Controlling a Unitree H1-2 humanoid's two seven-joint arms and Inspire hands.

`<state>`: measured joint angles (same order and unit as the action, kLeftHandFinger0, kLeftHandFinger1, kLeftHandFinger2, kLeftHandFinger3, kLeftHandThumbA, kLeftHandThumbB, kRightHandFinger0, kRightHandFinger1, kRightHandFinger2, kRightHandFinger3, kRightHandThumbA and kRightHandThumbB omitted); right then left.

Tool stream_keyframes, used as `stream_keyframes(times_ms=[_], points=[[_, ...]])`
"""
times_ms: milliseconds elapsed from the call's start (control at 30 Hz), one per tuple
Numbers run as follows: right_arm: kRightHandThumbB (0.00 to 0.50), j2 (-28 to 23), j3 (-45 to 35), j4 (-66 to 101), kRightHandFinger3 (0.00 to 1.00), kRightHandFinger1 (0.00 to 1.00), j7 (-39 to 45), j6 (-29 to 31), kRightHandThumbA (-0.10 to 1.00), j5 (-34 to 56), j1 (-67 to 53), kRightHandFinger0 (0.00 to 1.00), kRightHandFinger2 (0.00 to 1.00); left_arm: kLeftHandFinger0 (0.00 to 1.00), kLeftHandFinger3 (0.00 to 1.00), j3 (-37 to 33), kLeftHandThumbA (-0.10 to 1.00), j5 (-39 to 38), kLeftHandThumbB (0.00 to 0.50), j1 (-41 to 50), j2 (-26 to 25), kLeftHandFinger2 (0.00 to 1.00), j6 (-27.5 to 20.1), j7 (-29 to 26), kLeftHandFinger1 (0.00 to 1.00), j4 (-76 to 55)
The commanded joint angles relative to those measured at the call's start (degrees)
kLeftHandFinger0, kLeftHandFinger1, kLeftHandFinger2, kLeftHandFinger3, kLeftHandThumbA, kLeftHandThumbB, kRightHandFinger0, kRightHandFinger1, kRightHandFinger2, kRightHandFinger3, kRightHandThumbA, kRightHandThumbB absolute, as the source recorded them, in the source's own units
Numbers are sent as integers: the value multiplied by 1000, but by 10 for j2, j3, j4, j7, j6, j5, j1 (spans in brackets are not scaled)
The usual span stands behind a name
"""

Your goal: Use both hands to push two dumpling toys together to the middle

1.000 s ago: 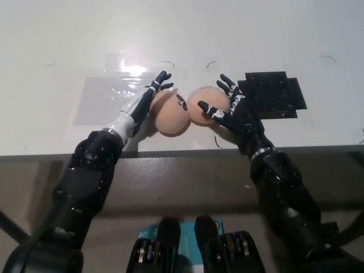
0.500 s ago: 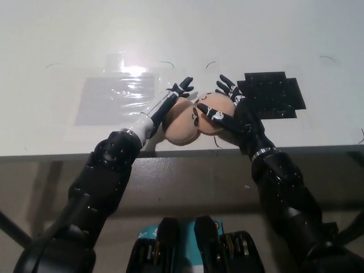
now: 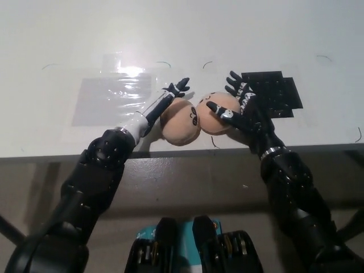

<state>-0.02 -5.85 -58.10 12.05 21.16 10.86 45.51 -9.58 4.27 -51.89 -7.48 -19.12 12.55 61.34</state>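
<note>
Both dumplings, left dumpling (image 3: 180, 120) and right dumpling (image 3: 219, 114), seem touching. Left hand (image 3: 165, 99) and right hand (image 3: 242, 105), fingers spread flat, grasping nothing, should draw back outward.

A white counter (image 3: 57, 34) fills the view, with a shiny clear tape patch (image 3: 108, 99), a black mat (image 3: 276, 91), and a grey front edge (image 3: 187, 170).
</note>
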Motion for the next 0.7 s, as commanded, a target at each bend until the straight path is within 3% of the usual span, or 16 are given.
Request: stream_keyframes(times_ms=[0, 133, 200, 267, 333, 433, 533, 667], points=[[212, -12, -3, 35, 1000, 1000, 11, -2, 1000, 8, 4, 1000, 1000, 1000, 1000, 7, 1000, 6, 402, -9, -32, 1000, 6, 5, 1000, -29], [212, -23, -9, 67, 1000, 1000, 13, -4, 1000, 15, -15, 1000, 1000, 1000, 1000, 26, 1000, -10, 386, 4, -54, 1000, 22, 8, 1000, -75], [244, -29, -15, 103, 1000, 1000, 17, -20, 1000, 27, -31, 1000, 1000, 1000, 1000, 34, 1000, -7, 443, 5, -70, 1000, 25, 3, 1000, -87], [263, -37, -15, 135, 1000, 1000, 12, -28, 1000, 22, -44, 1000, 1000, 1000, 1000, 52, 1000, -31, 469, 9, -82, 1000, 36, 23, 1000, -107], [246, -43, -17, 166, 1000, 1000, 15, -38, 1000, 25, -58, 1000, 1000, 1000, 1000, 61, 1000, -36, 450, 15, -91, 1000, 38, 31, 1000, -125], [229, -56, -18, 248, 1000, 1000, 27, -63, 1000, 41, -96, 1000, 1000, 1000, 1000, 79, 1000, -45, 464, 34, -106, 1000, 54, 34, 1000, -171], [277, -57, -18, 323, 1000, 1000, 25, -80, 1000, 54, -135, 1000, 1000, 1000, 1000, 101, 1000, -62, 451, 61, -113, 1000, 71, 36, 1000, -227], [282, -56, -12, 425, 1000, 1000, 21, -90, 1000, 61, -205, 1000, 1000, 1000, 1000, 118, 1000, -94, 427, 119, -107, 1000, 88, 58, 1000, -316]])
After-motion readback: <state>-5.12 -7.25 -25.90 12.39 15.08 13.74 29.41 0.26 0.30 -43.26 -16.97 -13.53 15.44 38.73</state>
